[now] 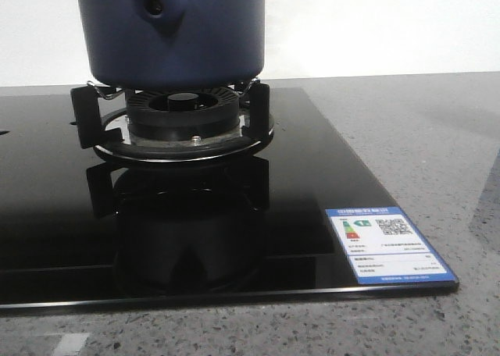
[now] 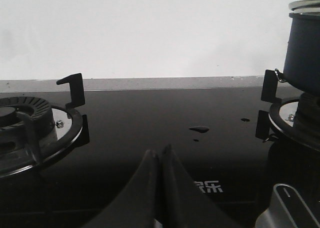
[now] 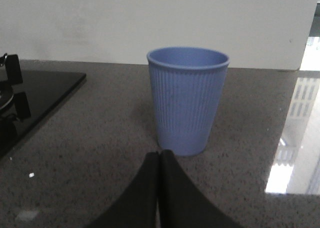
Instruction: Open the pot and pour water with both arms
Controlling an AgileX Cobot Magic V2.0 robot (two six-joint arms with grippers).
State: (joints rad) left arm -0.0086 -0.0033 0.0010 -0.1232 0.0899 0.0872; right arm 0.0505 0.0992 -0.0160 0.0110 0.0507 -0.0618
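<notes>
The dark navy-blue pot (image 1: 176, 32) sits on the burner grate (image 1: 176, 118) of the black glass stove, its handle mount with a small hole facing me. In the left wrist view the pot (image 2: 304, 53) stands at the far right with a metal-rimmed lid (image 2: 305, 5) on top. My left gripper (image 2: 161, 153) is shut and empty, low over the black glass between the two burners. My right gripper (image 3: 160, 155) is shut and empty, just in front of a pale blue ribbed cup (image 3: 187, 100) standing upright on the grey counter. Neither gripper shows in the front view.
A second burner (image 2: 30, 123) with black grate prongs lies beside the left gripper. Small water drops (image 2: 199, 129) lie on the glass. A stove knob (image 2: 287, 208) is close by. An energy label (image 1: 388, 245) sits at the stove's front right corner. A white wall backs the counter.
</notes>
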